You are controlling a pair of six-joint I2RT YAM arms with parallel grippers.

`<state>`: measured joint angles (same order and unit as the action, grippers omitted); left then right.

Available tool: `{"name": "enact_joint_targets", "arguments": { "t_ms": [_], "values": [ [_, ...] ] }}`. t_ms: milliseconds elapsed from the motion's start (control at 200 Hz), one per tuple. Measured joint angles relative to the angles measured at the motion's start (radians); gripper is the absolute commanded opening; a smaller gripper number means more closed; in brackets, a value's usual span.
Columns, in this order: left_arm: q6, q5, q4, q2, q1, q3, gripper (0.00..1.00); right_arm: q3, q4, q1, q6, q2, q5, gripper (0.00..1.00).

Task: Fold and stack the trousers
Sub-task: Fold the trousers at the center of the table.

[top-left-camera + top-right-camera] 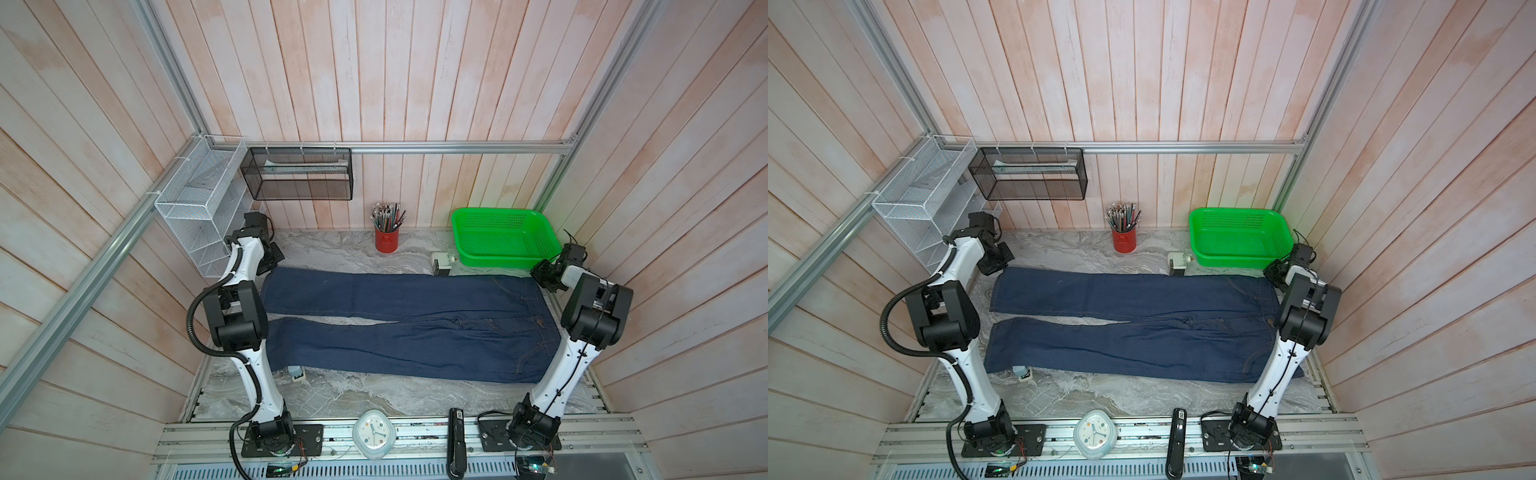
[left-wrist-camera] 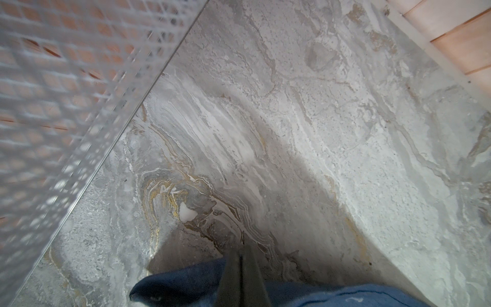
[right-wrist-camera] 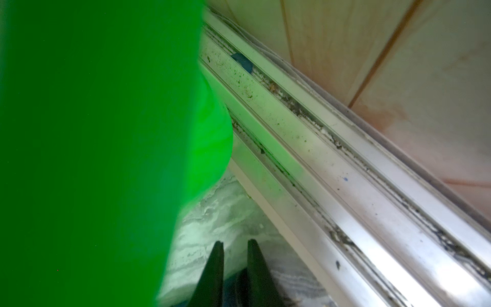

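Navy denim trousers (image 1: 395, 299) lay flat across desk (image 1: 353, 395); L jaws pressed together at far-left hem, R jaws slightly spread nr waistband.

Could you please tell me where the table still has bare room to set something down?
The widest bare strip of the marble table runs between the jeans and the clock at the front. A narrower patch lies behind the jeans, left of the red pencil cup. Crowded: the back right, with the green basket and small white device.
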<state>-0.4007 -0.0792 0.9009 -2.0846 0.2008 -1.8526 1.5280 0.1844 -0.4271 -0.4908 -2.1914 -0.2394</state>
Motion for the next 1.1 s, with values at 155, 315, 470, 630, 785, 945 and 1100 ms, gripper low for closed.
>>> {"name": "enact_joint_targets", "arguments": {
  "t_ms": [155, 315, 470, 630, 785, 945, 1100],
  "values": [
    [0.000, 0.000, 0.000, 0.000, 0.000, 0.000, 0.00, 0.005, -0.005, 0.000, -0.002, -0.008, -0.011, 0.02],
    [0.000, 0.000, 0.000, 0.000, 0.000, 0.000, 0.00, 0.005, 0.007, 0.001, -0.007, -0.013, -0.026, 0.00],
    [0.000, 0.000, 0.001, 0.005, 0.000, 0.000, 0.00, -0.007, 0.002, 0.001, -0.019, -0.005, -0.037, 0.00],
    [0.000, 0.000, 0.014, 0.015, 0.000, 0.000, 0.00, -0.056, -0.007, 0.001, -0.049, 0.082, -0.048, 0.00],
    [0.001, 0.004, 0.046, 0.030, 0.000, 0.000, 0.00, -0.116, -0.040, -0.002, -0.089, 0.245, -0.048, 0.00],
    [0.009, 0.024, 0.059, 0.067, 0.003, 0.033, 0.00, -0.191, -0.100, -0.026, -0.141, 0.380, -0.059, 0.00],
    [0.015, 0.029, 0.054, 0.164, 0.010, 0.088, 0.00, -0.272, -0.140, -0.063, -0.179, 0.438, -0.081, 0.00]
  ]
}}
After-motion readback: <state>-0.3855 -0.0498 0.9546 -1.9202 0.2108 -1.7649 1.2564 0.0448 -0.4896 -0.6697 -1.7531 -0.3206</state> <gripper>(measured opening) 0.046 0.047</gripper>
